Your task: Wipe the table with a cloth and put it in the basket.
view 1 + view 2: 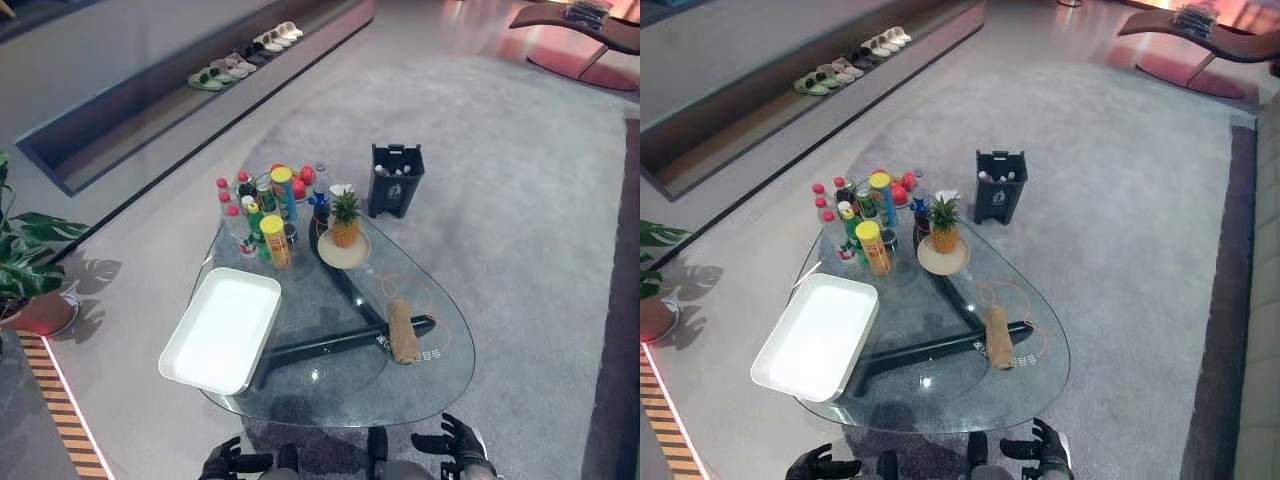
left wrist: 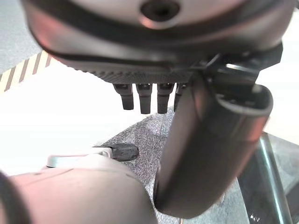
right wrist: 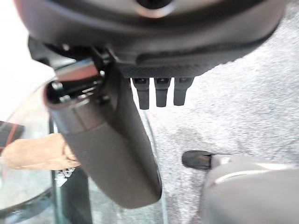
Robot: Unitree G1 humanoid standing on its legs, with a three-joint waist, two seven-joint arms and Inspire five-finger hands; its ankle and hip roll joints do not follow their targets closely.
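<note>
Fingers on both your hands hang straight and hold nothing: left hand [image 1: 228,462] and right hand [image 1: 455,445] sit below the glass desk's [image 1: 440,375] near edge. Your rolled tan cloth [image 1: 402,331] lies on the desk's right side, well apart from the white tray [image 1: 222,330].

Bright, even light; glare washes out the white rectangular plastic tray [image 1: 222,330], and both wrist views blur up close.
</note>
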